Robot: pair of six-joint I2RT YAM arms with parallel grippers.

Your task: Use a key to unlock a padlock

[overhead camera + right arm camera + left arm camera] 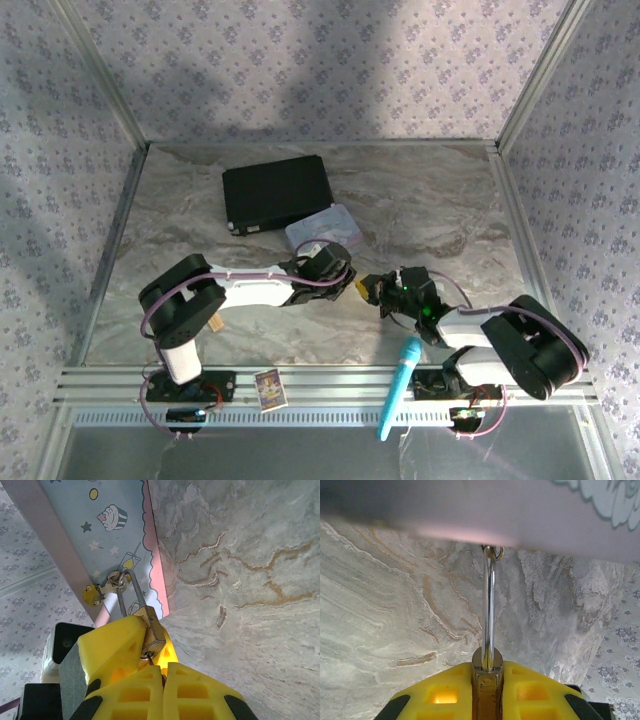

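Beside the pastel tin, the left gripper clamps the padlock — hooked through the tin's hasp — while the right gripper pinches the key at the padlock's underside.

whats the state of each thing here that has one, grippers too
tin: lid closed, padlocked at its hasp
padlock: shackle through the hasp, looks shut
key: at the padlock's base, mostly hidden
left gripper: clamped on the padlock body
right gripper: pinching the key
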